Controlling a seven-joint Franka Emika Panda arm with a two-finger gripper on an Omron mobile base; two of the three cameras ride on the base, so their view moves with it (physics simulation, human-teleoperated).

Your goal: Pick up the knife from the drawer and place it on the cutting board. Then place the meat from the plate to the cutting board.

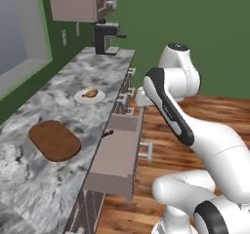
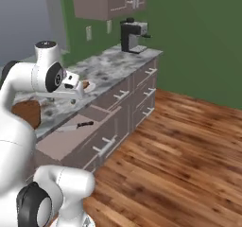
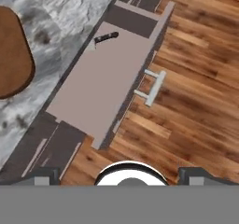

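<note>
Knife [image 2: 75,126] lying inside open drawer [image 2: 64,141], left of centre in right base view; blade pale, hard to see. Cutting board [image 1: 53,140] at left, meat [image 1: 91,92] on plate [image 1: 83,98] above. Gripper [image 3: 120,178] spread wide, tips cut off, holding nothing.

Grey-white marble counter [image 1: 73,82] runs from 7 to 12 o'clock in left base view. Black/silver coffee machine [image 1: 106,38] at its far end, approx 12 o'clock; in right base view at 12 too. Mauve wall cabinet [image 1: 78,1] above it, 11 o'clock. White wall sockets [image 1: 64,37] on green wall [image 1: 195,23]. Wood plank floor [image 2: 179,155] at 4 o'clock in right base view. Grey window [image 1: 17,33] at 10 o'clock.
</note>
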